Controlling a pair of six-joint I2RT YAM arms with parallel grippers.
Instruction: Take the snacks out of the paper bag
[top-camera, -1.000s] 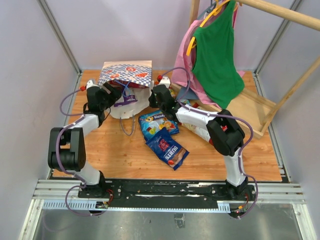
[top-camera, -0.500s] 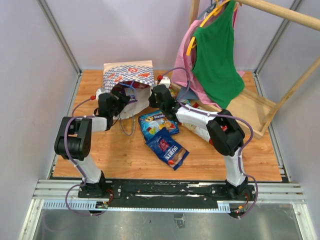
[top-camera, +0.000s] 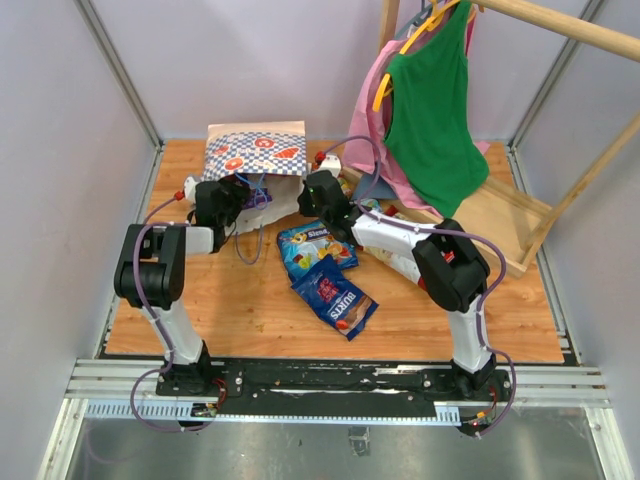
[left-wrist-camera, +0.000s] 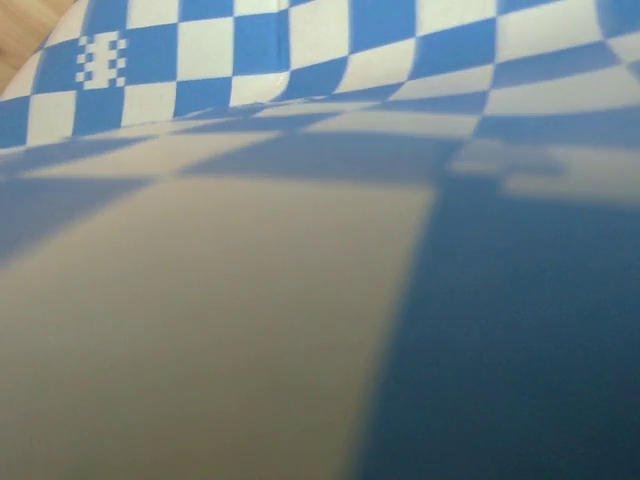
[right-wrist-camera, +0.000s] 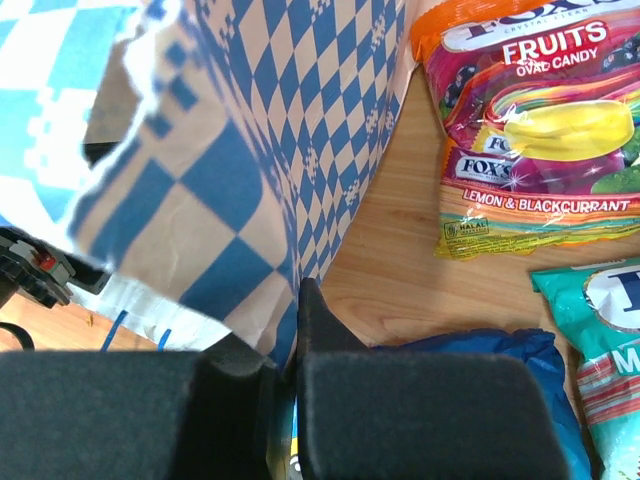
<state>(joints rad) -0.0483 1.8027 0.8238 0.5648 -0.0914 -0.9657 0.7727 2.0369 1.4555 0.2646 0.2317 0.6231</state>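
Overhead view of two robot arms working at a paper bag (top-camera: 255, 148), tan with blue-and-white checks, which lies near the far edge of the wooden surface (top-camera: 450, 320), left of centre.

Over the last second the left arm has folded inward from the left edge and pushed its left gripper (top-camera: 228, 200) further into the bag's mouth. The bag puffed up briefly and has now settled flatter. The left wrist camera shows only blurred checked paper pressed close, with no fingers, so whether this gripper is released or holding anything cannot be told.

The right gripper (right-wrist-camera: 290, 345) has not moved. It is clenched, with the bag's paper edge running down between its fingers, apparently pinning the mouth open.

No new packet has come out. A blue packet (top-camera: 315, 245) and a dark blue packet (top-camera: 335, 297) lie near the middle of the surface, as before. The right wrist view also shows an orange-and-purple fruit-candy packet (right-wrist-camera: 530, 130) and a teal packet (right-wrist-camera: 600, 300) just beside the bag. The left arm seems to be groping for whatever remains inside; a purple packet is visible in the bag's mouth.

A wooden clothes rack (top-camera: 520, 215) stands at the far-right corner with a green garment (top-camera: 430, 110) and a pink garment (top-camera: 368, 110). Pale walls (top-camera: 60, 150) enclose the surface, and a metal rail (top-camera: 350, 382) runs along its near edge.
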